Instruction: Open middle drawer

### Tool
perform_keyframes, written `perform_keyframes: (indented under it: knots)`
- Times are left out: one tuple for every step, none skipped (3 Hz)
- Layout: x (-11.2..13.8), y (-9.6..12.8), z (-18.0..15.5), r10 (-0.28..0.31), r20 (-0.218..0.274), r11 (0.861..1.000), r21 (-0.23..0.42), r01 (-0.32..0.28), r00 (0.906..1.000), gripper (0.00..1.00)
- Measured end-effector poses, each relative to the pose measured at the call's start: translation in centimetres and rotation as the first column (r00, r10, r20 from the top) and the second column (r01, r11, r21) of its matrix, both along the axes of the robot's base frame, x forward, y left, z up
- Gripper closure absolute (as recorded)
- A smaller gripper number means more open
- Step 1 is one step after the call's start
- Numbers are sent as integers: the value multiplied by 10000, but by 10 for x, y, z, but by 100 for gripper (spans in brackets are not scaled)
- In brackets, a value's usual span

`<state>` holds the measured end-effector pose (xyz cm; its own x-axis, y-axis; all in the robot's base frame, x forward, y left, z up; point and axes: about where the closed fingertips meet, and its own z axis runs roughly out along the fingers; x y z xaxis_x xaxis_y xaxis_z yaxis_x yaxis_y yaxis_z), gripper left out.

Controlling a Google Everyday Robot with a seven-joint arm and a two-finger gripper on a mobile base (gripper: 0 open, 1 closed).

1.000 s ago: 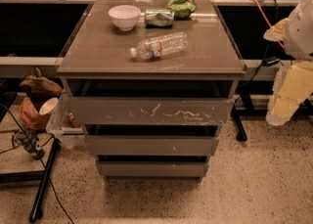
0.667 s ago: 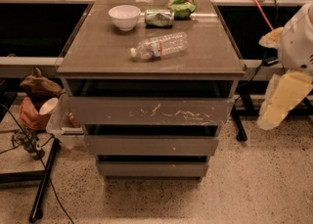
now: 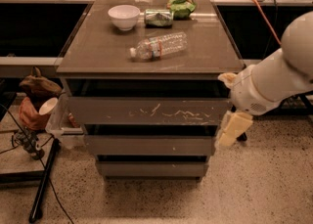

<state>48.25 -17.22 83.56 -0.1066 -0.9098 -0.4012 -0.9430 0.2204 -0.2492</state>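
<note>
In the camera view, the cream plastic end effector (image 3: 234, 129) has swung in to the front-right corner of the grey-brown bench (image 3: 98, 54). It is now just beside the shut grey-brown, flat-fronted top drawer. The end effector is open. The approach looks nearly complete.

Cream hand (image 3: 233, 130) low on the right, just beside the right end of the top drawer. Below that scratched front, the middle drawer; below it, the bottom drawer (image 3: 151, 169). On the bench (image 3: 95, 54): clear bottle (image 3: 159, 46) lying mid-top; farther back, white bowl (image 3: 123, 16), can (image 3: 158, 17) on its side, green bag (image 3: 181, 0).
</note>
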Motion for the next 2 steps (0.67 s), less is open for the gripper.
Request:
perform_keyframes:
  knots:
    - [29,21,-48,297,340,9982,512,-314,9990,0]
    - [29,21,-48,297,340,9982,512,-314,9990,0]
